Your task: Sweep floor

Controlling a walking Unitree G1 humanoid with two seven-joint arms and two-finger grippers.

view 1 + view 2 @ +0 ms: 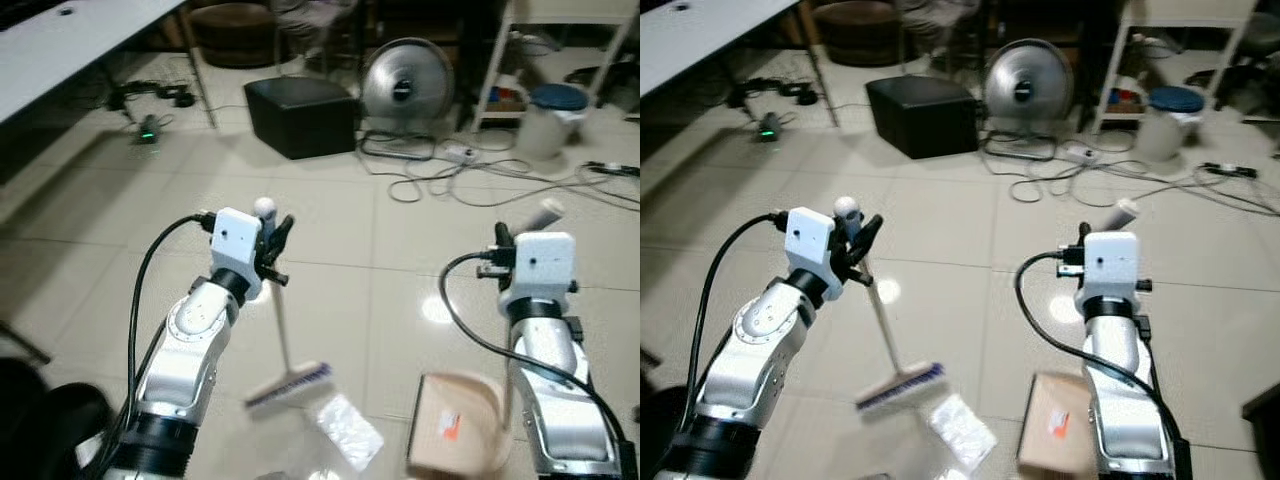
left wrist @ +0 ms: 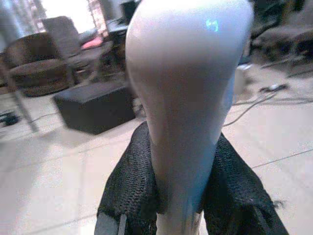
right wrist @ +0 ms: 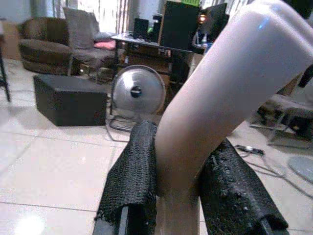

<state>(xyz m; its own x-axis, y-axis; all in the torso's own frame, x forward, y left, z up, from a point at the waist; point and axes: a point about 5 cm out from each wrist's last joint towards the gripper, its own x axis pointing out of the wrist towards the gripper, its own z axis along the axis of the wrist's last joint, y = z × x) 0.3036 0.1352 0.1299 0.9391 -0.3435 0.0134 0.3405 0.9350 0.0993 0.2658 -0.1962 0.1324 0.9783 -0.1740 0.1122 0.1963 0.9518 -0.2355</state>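
Observation:
My left gripper (image 1: 272, 243) is shut on the pale handle of a small broom (image 1: 281, 330); its purple-tipped brush head (image 1: 290, 386) rests on the tiled floor. A crumpled clear plastic wrapper (image 1: 348, 428) lies just right of the brush. My right gripper (image 1: 510, 240) is shut on the curved handle (image 3: 220, 98) of a beige dustpan (image 1: 455, 437), whose pan sits low on the floor in front of my right arm. In the left wrist view the black fingers (image 2: 128, 186) clamp the broom's rounded handle top (image 2: 186, 88).
A black box (image 1: 300, 115) and a round floor fan (image 1: 407, 86) stand ahead. Loose cables (image 1: 470, 175) trail across the tiles to the right. A white shelf (image 1: 560, 60) with a bucket (image 1: 553, 118) is far right, a table (image 1: 60, 45) far left.

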